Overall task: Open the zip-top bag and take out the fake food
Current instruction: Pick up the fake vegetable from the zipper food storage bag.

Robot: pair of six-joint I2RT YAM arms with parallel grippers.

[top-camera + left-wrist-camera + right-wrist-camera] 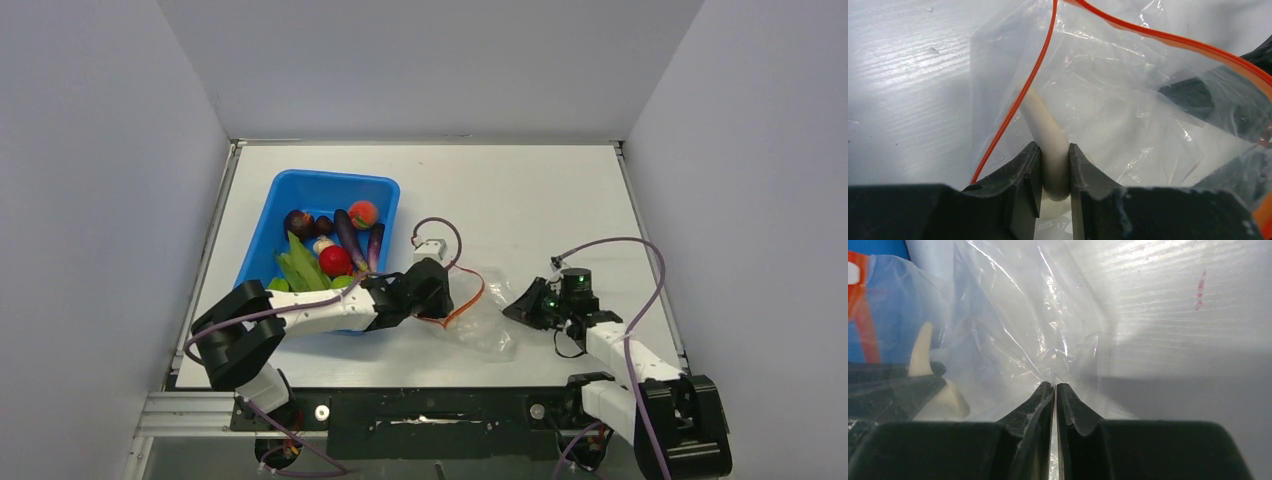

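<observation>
Pinching hard, the left gripper [1054, 152] sat with its two dark fingers [1020, 172] clamped on a white piece [1047, 125], a curved off-white stalk that rose out of the gap and bent away to the upper left; which toy it was, the wrist view did not settle. That gripper was right inside the mouth of the bag [1128, 95], with clear crinkled plastic all around it. The orange zipper strip [1168, 37] showed as two thin lines spread well apart, one sweeping down past the left finger, the other arcing across the upper right. Over on the other side, the right gripper [1054, 387] was pressed almost together, a thin fold of the bag's plastic caught between its tips and film fanning up from them. Through that film its camera caught the white piece and the dark fingers holding it, low at the left. From above, the bag lay on the white table [540, 200] between the two grippers, toward the near edge. Just left of it stood the blue bin [330, 178], and in there lay the food [335, 261]: a red round fruit, a mushroom and dark purple pieces, beside green pods [300, 265] and a peach [364, 213].
</observation>
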